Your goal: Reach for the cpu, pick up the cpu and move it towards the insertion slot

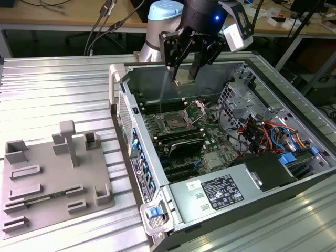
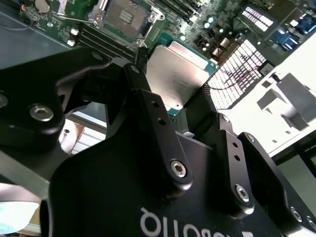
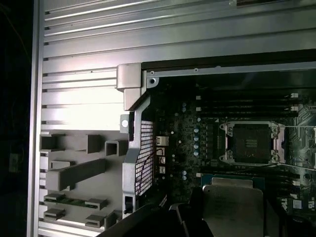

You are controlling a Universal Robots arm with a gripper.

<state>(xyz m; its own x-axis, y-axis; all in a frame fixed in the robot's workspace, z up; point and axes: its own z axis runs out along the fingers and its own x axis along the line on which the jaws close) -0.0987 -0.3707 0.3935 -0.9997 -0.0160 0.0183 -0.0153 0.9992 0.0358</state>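
Hanging in the air above the open computer case (image 1: 294, 173), the cpu (image 1: 185, 77) is held between the black fingers (image 1: 170, 52) of the gripper (image 1: 186, 71). The jaws are closed on two opposite edges of the chip, and it touches nothing else. In the second wrist view the cpu (image 2: 178, 76) shows its silvery metal top with a thin green rim, and one dark finger (image 2: 158, 128) crosses in front of it. In the first wrist view the cpu (image 3: 232, 207) is seen just beside the socket, between dark gripper parts.

The insertion slot (image 1: 174, 123) lies below the chip on the green motherboard (image 1: 220, 144), and the two are apart. Its metal frame is open and the dark centre is uncovered; this shows also in both wrist views (image 2: 127, 17) (image 3: 252, 142). Long black memory slots (image 1: 181, 142) run next to the socket.

Outside the case, toward the exterior view's left, a grey plastic plate (image 1: 52, 178) with raised blocks rests on the ribbed metal table (image 1: 58, 89). Coloured cables (image 1: 268, 136) fill the side of the case toward the exterior view's right.
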